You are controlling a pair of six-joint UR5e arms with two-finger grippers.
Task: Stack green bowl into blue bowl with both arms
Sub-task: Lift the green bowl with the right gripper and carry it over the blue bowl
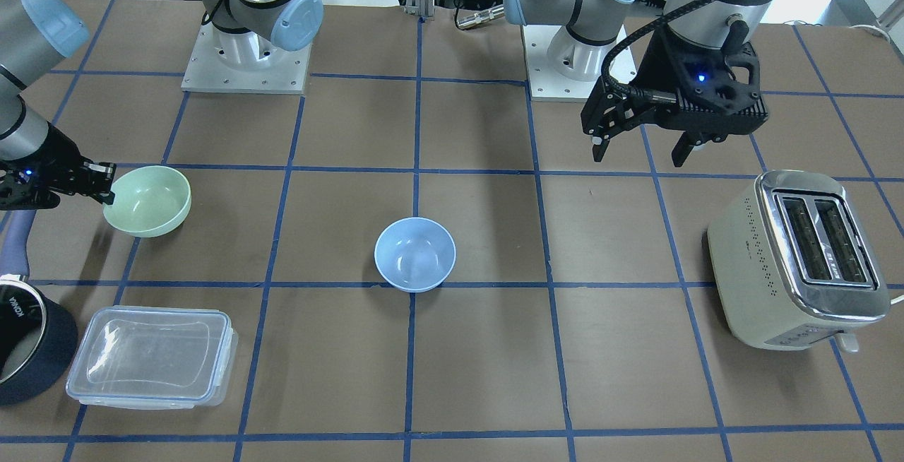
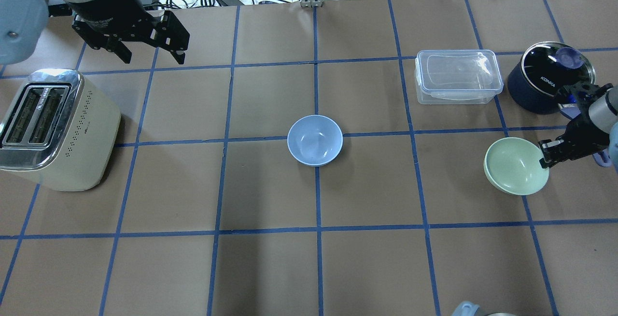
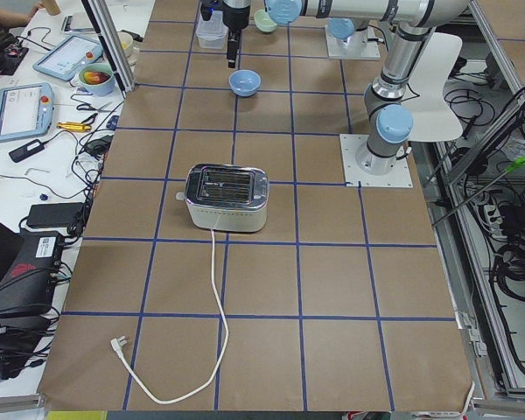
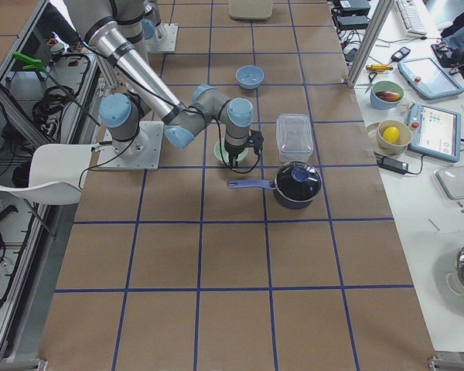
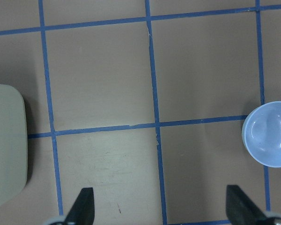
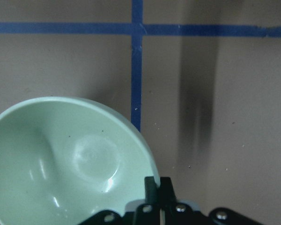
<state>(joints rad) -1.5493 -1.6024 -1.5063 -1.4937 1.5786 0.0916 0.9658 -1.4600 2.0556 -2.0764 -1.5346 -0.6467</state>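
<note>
Overhead exterior view shows the small pale mint-green plastic bowl (image 2: 514, 166) at the table's right, its rim pinched by the right gripper (image 2: 544, 160). The grasp looks made, so the next move is to lift it and carry it left to the small pale sky-blue bowl (image 2: 315, 140) at the centre. The left gripper (image 2: 153, 59) hangs spread and empty near the cream toaster (image 2: 63, 132), while the clear lidded plastic box (image 2: 456, 77) and dark navy saucepan (image 2: 545, 81) sit just beyond the green bowl, not between the bowls.
</note>
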